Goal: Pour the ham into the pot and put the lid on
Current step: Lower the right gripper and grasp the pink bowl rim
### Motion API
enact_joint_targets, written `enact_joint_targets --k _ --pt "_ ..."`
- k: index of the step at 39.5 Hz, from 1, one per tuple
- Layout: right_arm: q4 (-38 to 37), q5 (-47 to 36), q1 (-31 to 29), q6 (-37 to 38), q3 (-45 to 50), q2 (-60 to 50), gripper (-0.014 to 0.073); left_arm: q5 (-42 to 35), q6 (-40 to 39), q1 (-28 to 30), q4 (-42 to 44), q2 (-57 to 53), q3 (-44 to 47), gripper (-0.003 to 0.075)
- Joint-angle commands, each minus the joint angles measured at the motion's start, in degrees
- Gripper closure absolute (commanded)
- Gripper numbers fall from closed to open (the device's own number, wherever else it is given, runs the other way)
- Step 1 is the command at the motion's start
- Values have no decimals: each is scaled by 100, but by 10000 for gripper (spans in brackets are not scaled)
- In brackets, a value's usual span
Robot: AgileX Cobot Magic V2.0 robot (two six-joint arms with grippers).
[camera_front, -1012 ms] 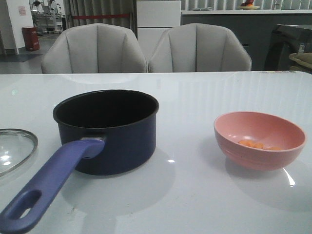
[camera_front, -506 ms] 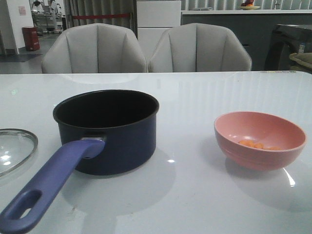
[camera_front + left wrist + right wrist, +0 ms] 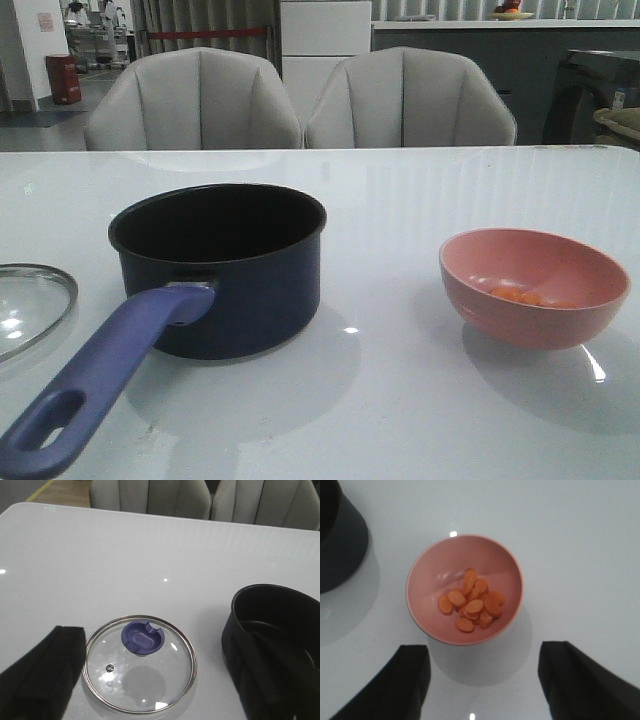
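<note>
Your right end effector (image 3: 482, 680) hangs spread wide over the pink bowl (image 3: 420, 570), the ham (image 3: 472, 601) heaped inside. Your left end effector (image 3: 165, 680) gapes too, above the lid (image 3: 140, 662), which lies flat on the tabletop (image 3: 400, 200) beside the empty pot (image 3: 225, 270).

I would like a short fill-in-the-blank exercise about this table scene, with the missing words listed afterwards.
1. The ham slices lie inside the ____ bowl.
2. The lid rests flat on the ____, beside the pot.
3. The inside of the pot is ____ of food.
4. The knob on the lid is ____ in colour.

Missing words: pink; table; empty; blue
</note>
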Motion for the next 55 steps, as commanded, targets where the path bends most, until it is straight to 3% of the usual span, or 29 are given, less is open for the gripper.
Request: enact_joint_targets --k 1,9,16,34,36,39,43,46,55 --pt "26 307 -39 -9 -701 632 34 -465 0 -30 -55 30 -153 103" --pt "21 808 -305 -9 -1478 1675 34 -465 0 -30 -55 30 -153 103" --pt "56 669 -593 -21 -1638 2239 34 -465 0 -30 -55 30 -153 103" --pt "732 311 -626 -728 -1780 3729 39 -465 0 -30 -55 30 -153 103" --pt "772 320 -626 -797 -1841 3875 66 -465 0 -30 -55 30 -153 103" --pt "772 347 -626 -814 -1948 4047 193 -465 0 -30 -55 30 -153 103" --pt "772 358 -626 -819 -2105 4097 481 -465 0 -30 -55 30 -153 103" --pt "772 359 -626 -826 -2245 4049 428 -465 0 -30 -55 30 -153 103" --pt "783 475 -518 -945 -2671 3612 461 -465 0 -30 -55 30 -153 103"
